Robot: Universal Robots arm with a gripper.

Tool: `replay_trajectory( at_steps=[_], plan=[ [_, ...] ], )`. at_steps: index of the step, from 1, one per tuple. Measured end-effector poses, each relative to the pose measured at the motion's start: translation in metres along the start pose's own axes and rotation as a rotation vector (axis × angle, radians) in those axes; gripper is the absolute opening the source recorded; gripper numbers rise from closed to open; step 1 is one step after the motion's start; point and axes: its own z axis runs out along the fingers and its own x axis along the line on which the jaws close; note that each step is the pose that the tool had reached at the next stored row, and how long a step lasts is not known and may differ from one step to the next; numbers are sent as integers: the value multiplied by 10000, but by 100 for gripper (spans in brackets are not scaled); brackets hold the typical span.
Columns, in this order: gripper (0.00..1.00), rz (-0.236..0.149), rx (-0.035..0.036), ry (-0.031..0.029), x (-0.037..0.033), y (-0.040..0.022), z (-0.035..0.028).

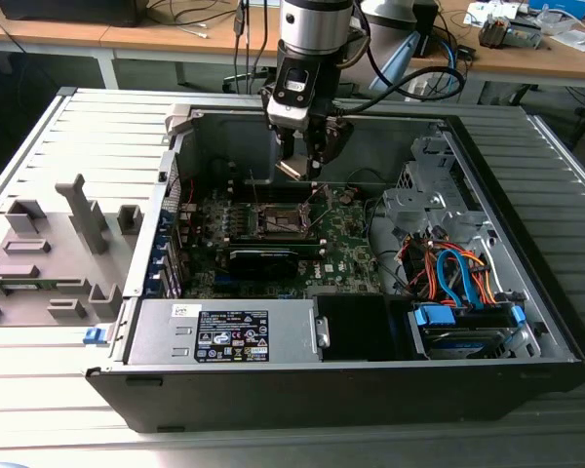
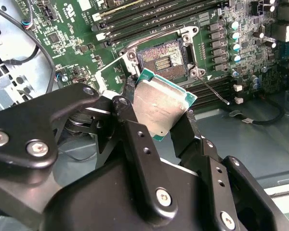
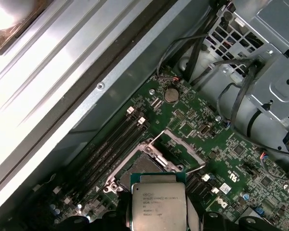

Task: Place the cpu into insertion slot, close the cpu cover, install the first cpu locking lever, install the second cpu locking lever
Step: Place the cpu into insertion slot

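Tool (image 2: 160,109) clamped on cpu (image 2: 163,101) by its edges, chip tilted, clear of board (image 2: 77,43). Insertion slot (image 2: 161,57) just ahead of tool, bare; cpu cover (image 3: 179,148) swung open. Judged: nothing seated yet; insertion, cover closing, both latchings left.

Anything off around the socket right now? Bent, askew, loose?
Nothing looks damaged or loose. The one thing askew is the cpu: it is clamped in the gripper and hangs above the open insertion slot, looking tilted rather than level with the board in the second wrist view.
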Motion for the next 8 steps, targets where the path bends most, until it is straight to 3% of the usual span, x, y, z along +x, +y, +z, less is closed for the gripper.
replay_trajectory(
  at_steps=[8],
  plan=[
    [55, 514, 7, -5, 0, 0, 6]
  ],
)
